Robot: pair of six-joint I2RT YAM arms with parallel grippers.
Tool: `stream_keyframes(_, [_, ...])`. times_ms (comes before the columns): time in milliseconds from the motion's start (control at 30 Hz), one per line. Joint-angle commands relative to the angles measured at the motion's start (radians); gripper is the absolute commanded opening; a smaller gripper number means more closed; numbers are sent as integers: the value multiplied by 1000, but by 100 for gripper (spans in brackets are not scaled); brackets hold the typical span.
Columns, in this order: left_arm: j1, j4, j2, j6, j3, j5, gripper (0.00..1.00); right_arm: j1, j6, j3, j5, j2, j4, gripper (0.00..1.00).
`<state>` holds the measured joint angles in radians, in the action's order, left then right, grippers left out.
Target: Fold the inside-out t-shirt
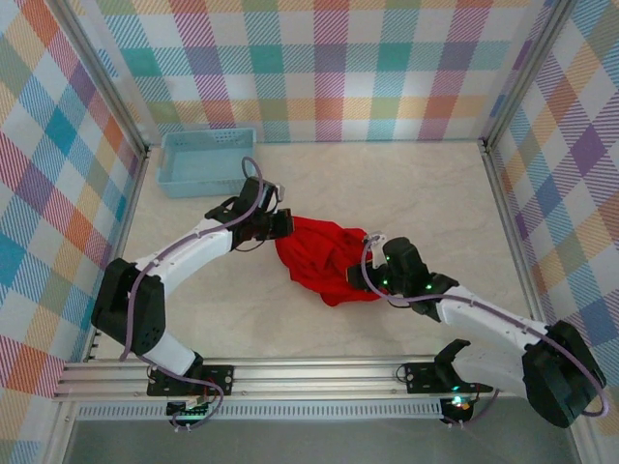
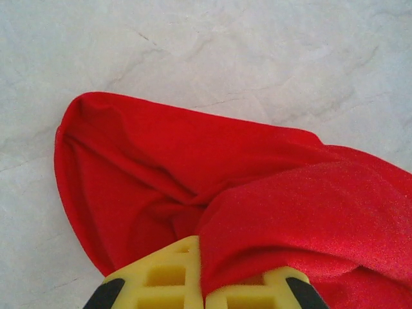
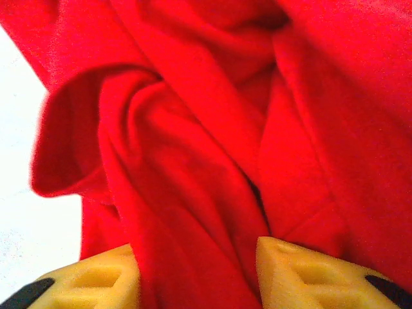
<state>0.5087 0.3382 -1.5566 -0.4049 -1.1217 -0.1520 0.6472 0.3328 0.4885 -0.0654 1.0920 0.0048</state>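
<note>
Pinches the red t-shirt [image 1: 324, 259] tight in the left gripper [image 2: 203, 257], holds the right gripper [image 3: 196, 264] apart with bunched cloth between its fingers [image 3: 309, 273], blue basket [image 1: 205, 164] well behind

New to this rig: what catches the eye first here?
The bright red t-shirt lies bunched in the middle of the table. The left jaws are shut on its far-left edge; the right jaws stand parted with cloth between them at its near-right side. A light-blue basket sits in the far-left corner.
</note>
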Motion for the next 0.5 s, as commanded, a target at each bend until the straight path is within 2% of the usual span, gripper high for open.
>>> stream_keyframes(0, [-2, -16, 0, -7, 7, 13, 0, -6, 18, 38, -22, 11, -21, 45])
stream_keyframes(133, [-2, -16, -9, -9, -5, -15, 0, -5, 26, 71, -45, 20, -24, 46])
stream_keyframes(167, [-2, -14, -11, -10, -9, -17, 0, -6, 22, 87, -45, 29, -29, 40])
stream_keyframes(267, [-5, 17, -10, -9, -40, 19, 0, -7, -4, 154, -37, 46, -91, 8])
stream_keyframes(300, [-12, 39, -8, -9, -56, 35, 0, -6, -18, 174, -29, 32, -122, 0])
stream_keyframes(467, [-127, 108, 36, -52, -115, 47, 0, -36, -48, 214, 162, -215, -286, 0])
